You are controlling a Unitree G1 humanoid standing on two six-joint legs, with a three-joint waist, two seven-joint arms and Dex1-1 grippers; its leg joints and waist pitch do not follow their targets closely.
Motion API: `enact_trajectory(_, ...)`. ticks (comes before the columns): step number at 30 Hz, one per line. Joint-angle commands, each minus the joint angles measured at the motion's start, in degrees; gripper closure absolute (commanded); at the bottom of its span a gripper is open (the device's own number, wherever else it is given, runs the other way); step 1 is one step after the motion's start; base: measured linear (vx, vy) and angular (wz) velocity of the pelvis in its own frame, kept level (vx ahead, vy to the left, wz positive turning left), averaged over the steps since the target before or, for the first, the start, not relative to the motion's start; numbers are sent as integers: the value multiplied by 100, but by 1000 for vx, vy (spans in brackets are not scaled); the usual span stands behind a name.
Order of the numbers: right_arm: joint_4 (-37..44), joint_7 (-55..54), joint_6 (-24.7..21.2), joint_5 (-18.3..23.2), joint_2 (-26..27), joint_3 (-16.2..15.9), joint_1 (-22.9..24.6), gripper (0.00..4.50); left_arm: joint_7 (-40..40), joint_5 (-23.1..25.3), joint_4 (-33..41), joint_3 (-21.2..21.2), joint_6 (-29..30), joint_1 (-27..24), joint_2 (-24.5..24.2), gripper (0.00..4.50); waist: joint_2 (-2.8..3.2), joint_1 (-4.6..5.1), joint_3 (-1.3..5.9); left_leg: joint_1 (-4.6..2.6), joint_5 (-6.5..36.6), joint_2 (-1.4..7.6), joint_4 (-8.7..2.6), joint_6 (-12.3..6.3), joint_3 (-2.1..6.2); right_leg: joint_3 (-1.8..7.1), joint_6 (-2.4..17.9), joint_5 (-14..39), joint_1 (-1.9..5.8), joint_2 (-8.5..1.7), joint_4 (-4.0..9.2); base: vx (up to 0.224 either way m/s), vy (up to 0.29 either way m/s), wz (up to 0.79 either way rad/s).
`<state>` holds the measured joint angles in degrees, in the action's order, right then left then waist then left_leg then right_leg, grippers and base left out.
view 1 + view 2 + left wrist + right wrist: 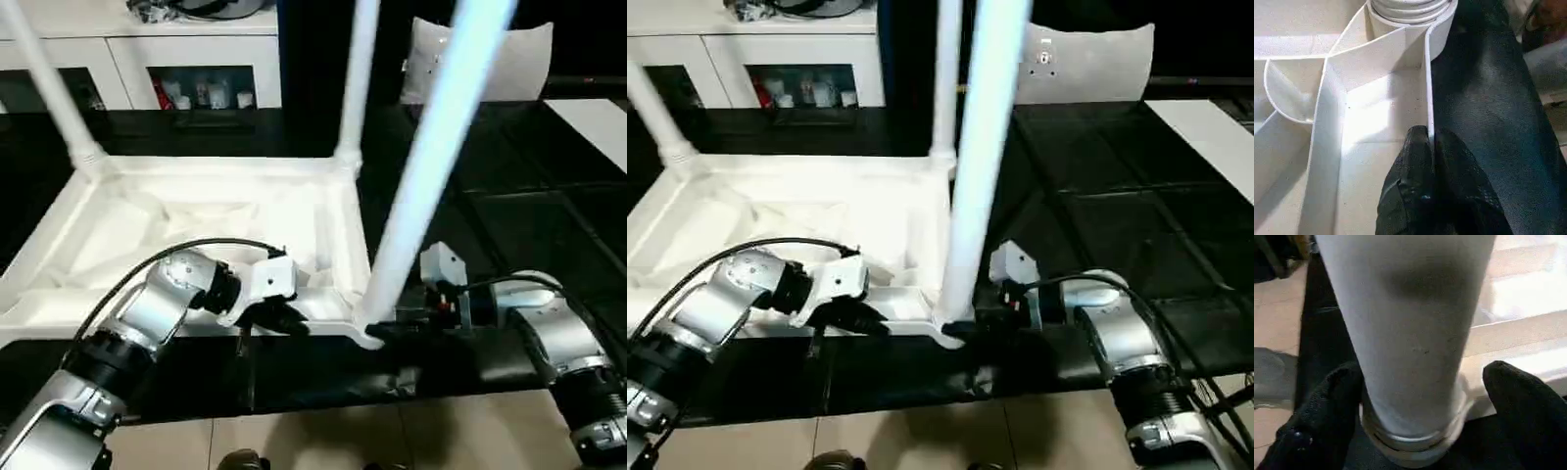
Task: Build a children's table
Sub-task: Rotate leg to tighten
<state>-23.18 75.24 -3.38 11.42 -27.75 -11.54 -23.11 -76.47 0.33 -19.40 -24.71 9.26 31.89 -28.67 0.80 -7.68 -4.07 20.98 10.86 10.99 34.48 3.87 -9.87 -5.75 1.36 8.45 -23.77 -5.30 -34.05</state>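
Note:
The white table top lies upside down on a black mat, ribbed underside up. Three white legs stand in its corner sockets: two at the far corners and one at the near right corner. My left gripper is shut on the thin near rim wall, a short way from that corner's socket. My right gripper stands open around the base of the near right leg. One finger lies close against the leg; the other finger stands apart from it.
A white cabinet with glass doors runs along the back. A grey-white cushion leans at the back right. The black mat extends right of the table top, with a white board at its far right. Tiled floor lies nearest me.

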Motion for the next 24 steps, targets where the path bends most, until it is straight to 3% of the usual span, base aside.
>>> enact_trajectory(1, 121, 143, -99, 65, -62, -67, 5, 65, -265, 42, -38, -161, -236, 112, 16, 450, -34, 6, 460, -43, 1161, 230, -423, -321, 42, 295, 1058, 2004, 344, -362, 405, 0, 0, 0)
enact_trajectory(9, 164, 219, -92, 83, -35, -90, 38, 146, -330, 41, -167, -191, -383, 139, 44, 450, -37, -33, 462, -49, 1177, 230, -427, -266, 45, 292, 1034, 2041, 338, -360, 399, 0, 0, 0)
enact_trajectory(16, 252, 234, -103, 67, 0, -97, 117, 176, -290, 28, -199, -161, -420, 106, 70, 450, -36, -35, 478, -45, 1100, 234, -417, -271, 43, 294, 1097, 1850, 348, -356, 370, 0, 0, 0)
enact_trajectory(20, 306, -24, -148, 29, 137, -92, 218, 181, 121, -92, 89, 46, -8, -92, 191, 450, -42, -36, 475, -41, 1085, 236, -418, -263, 41, 295, 1096, 1856, 352, -363, 367, 0, 0, 0)
enact_trajectory(22, 269, -587, -389, -6, 412, 2, 222, 182, 571, -130, 427, 198, 487, -259, 335, 450, -33, -16, 447, -37, 1195, 237, -436, -241, 46, 289, 1064, 2056, 341, -360, 392, 0, 0, 0)
enact_trajectory(23, 100, -1201, -547, -77, 695, 127, 148, 182, 987, -119, 650, 325, 819, -364, 496, 450, -22, 10, 419, -60, 1357, 254, -460, -166, 64, 283, 1035, 2323, 321, -367, 412, 0, 0, 0)
enact_trajectory(24, 100, -1201, -547, -77, 695, 127, 148, 182, 987, -119, 650, 325, 819, -364, 496, 450, -31, 59, 385, -70, 1578, 211, -462, -96, 65, 250, 897, 2820, 315, -368, 493, 0, 0, 0)
